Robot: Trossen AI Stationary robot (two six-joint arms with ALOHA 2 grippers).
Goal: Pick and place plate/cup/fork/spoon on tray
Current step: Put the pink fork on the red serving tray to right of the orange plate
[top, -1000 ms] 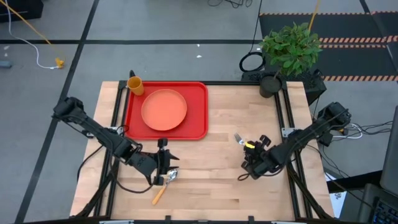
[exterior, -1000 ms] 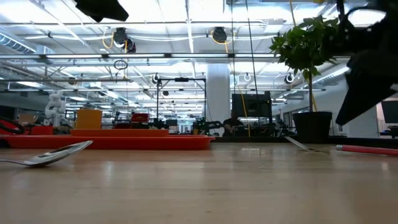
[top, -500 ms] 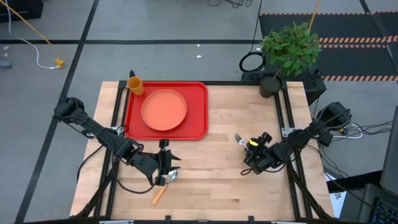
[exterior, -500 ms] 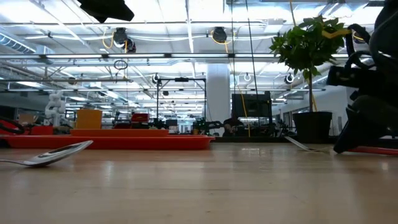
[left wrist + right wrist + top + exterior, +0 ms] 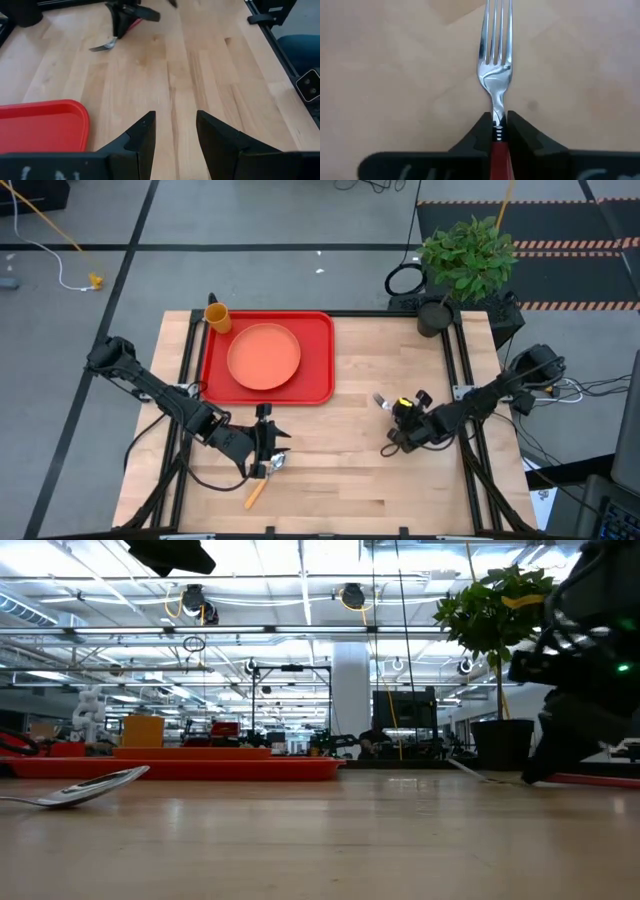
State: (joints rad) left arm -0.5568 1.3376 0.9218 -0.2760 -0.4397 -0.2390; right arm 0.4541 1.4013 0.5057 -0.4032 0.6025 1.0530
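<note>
The orange-salmon plate (image 5: 264, 356) lies in the red tray (image 5: 318, 385) at the table's far left. The yellow-orange cup (image 5: 217, 316) stands at the tray's far left corner. The spoon (image 5: 262, 480) lies on the table near the front edge, with its bowl (image 5: 85, 787) toward the tray. My left gripper (image 5: 172, 132) is open and hovers above the spoon. The fork (image 5: 496, 60) lies right of the tray, its tines (image 5: 380, 398) pointing toward the far left. My right gripper (image 5: 397, 420) is low over the table and shut on the fork. My right gripper pinches the fork between its two fingers where the silver neck meets the pink-red handle (image 5: 497, 134). The fingers slant down from the table's near right side and point along the fork toward its tines. The red handle (image 5: 600, 780) lies low along the table behind the fingers.
A potted plant (image 5: 462, 260) stands at the table's far right corner. Bare wood lies between the tray's right rim and the fork. The tray's near right part (image 5: 310, 375) beside the plate is bare.
My right gripper has come down to the table at the fork and shifted a little toward the table's left and far side. The fork's tines have shifted slightly the same way.
</note>
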